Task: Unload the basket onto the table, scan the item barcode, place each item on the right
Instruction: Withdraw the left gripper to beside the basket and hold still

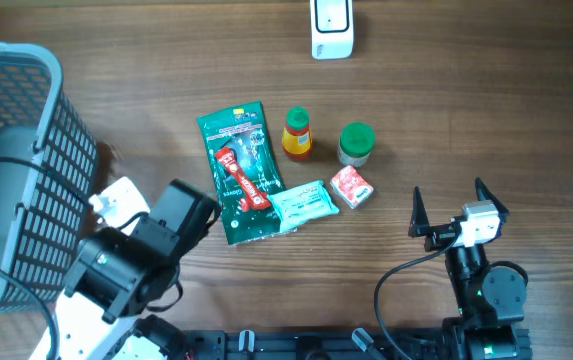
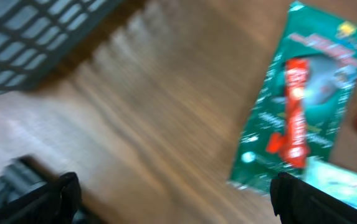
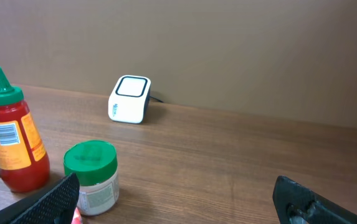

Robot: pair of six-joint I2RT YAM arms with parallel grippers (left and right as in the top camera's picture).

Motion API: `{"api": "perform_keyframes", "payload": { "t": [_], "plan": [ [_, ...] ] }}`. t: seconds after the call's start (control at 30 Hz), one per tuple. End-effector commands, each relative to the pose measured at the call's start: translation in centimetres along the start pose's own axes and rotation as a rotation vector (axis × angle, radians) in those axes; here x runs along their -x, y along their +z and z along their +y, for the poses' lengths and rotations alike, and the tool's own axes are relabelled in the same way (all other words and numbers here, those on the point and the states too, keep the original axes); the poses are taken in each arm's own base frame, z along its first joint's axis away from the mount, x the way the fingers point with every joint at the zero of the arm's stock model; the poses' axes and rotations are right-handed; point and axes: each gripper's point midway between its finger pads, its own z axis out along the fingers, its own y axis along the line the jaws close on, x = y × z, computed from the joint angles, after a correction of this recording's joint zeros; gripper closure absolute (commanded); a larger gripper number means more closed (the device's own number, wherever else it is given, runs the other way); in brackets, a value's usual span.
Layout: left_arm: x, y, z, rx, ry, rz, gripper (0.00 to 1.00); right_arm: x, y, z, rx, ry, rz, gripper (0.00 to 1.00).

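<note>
A white barcode scanner (image 1: pixel 331 30) stands at the table's far edge and also appears in the right wrist view (image 3: pixel 129 99). The items lie mid-table: a green packet (image 1: pixel 243 170) with a red sachet on it, a red sauce bottle (image 1: pixel 297 134), a green-lidded jar (image 1: pixel 356 143), a small red box (image 1: pixel 351 187) and a pale blue packet (image 1: pixel 303 203). My left gripper (image 2: pixel 175 193) is open over bare wood just left of the green packet (image 2: pixel 303 99), in a blurred view. My right gripper (image 1: pixel 453 205) is open and empty, right of the jar (image 3: pixel 92 176).
A large grey mesh basket (image 1: pixel 26 150) fills the left side, close to my left arm (image 1: pixel 136 260). The white piece beside the basket is part of that arm. Bare wood stretches between the items and the scanner.
</note>
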Motion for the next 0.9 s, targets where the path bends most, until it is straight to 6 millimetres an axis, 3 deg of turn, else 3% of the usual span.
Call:
{"api": "perform_keyframes", "payload": {
  "t": [0.0, 0.77, 0.87],
  "plan": [
    [-0.09, -0.21, 0.52, 0.005, -0.002, 0.007, 0.0, 0.08, -0.01, 0.29, 0.015, -0.009, -0.005, 0.0],
    [-0.19, -0.19, 0.41, 0.002, -0.002, 0.013, 0.0, 0.05, -0.01, 0.22, 0.011, -0.013, -0.004, 0.0],
    [-0.19, -0.19, 0.41, 0.002, -0.002, 0.013, 0.0, 0.38, -0.02, 0.37, 0.021, 0.079, -0.016, 0.0]
  ]
}}
